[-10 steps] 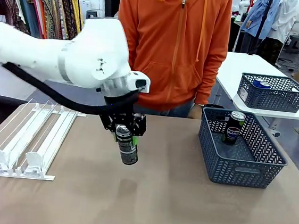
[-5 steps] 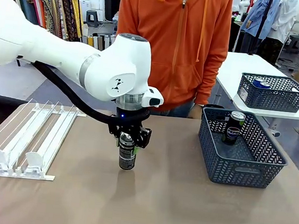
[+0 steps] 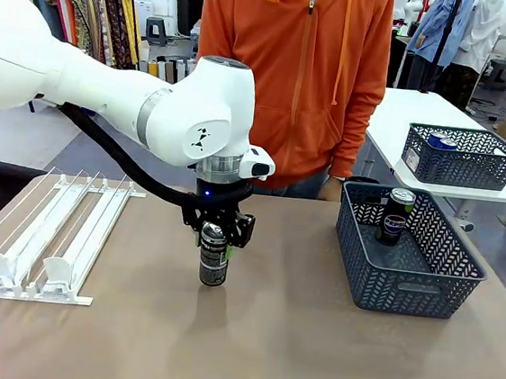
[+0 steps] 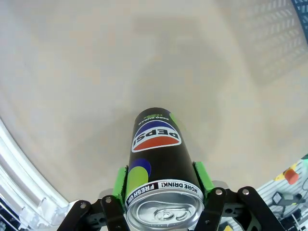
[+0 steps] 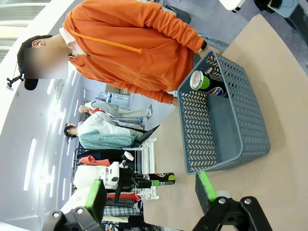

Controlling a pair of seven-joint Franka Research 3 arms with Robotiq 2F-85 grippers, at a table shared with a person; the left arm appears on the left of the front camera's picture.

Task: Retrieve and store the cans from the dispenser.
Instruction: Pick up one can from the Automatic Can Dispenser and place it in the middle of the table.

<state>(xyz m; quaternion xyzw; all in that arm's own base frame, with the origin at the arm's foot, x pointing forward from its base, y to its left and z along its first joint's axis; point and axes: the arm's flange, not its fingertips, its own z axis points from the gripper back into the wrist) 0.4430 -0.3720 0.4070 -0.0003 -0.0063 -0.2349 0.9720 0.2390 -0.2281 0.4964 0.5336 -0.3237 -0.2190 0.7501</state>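
The left pincer (image 3: 216,235) stands over the middle of the brown surface (image 3: 291,347), its green pads (image 4: 202,175) flanking the top of a slim black can with a green-yellow band and silver top (image 3: 213,257); whether they press it I cannot tell. The can stands upright on the surface. The right pincer (image 5: 150,193) gapes, holding nothing. A second black can (image 3: 395,216) leans inside the dark grey mesh basket (image 3: 406,283). The white and clear plastic dispenser rack (image 3: 44,238) lies at left.
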